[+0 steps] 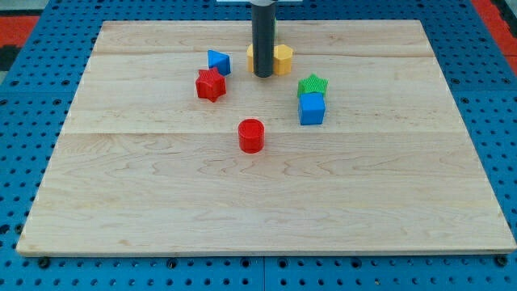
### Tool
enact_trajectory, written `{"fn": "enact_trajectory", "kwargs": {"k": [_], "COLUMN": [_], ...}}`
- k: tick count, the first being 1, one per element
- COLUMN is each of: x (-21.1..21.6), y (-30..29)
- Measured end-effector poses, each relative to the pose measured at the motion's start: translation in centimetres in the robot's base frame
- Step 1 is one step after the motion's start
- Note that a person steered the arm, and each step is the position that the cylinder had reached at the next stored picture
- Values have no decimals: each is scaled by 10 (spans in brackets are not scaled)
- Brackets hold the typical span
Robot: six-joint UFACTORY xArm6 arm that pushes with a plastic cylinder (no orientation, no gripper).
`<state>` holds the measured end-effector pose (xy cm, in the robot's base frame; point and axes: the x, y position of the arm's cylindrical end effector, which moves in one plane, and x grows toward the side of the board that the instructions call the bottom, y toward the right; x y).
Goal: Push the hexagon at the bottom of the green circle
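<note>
A yellow hexagon (282, 58) lies near the view's top centre of the wooden board (161, 202). My dark rod comes down from the top, and my tip (263, 75) rests on the board just left of and below the hexagon, touching or nearly touching it. A second bit of yellow (250, 58) shows at the rod's left edge; its shape is hidden. A green star (312, 84) lies to the right of the tip, with a blue cube (312, 110) just below it. A sliver of a green piece shows behind the rod, above the hexagon.
A blue triangle (218, 61) and a red star (210, 84) lie left of the tip. A red cylinder (251, 135) stands below the tip, near the board's middle. A blue pegboard (32, 97) surrounds the board.
</note>
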<state>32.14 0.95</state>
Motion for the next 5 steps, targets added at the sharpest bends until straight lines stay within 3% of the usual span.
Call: {"fn": "enact_trajectory", "kwargs": {"k": [1, 2, 3, 4, 5], "x": [25, 3, -39, -66, -62], "y": [-9, 38, 39, 18, -19]}}
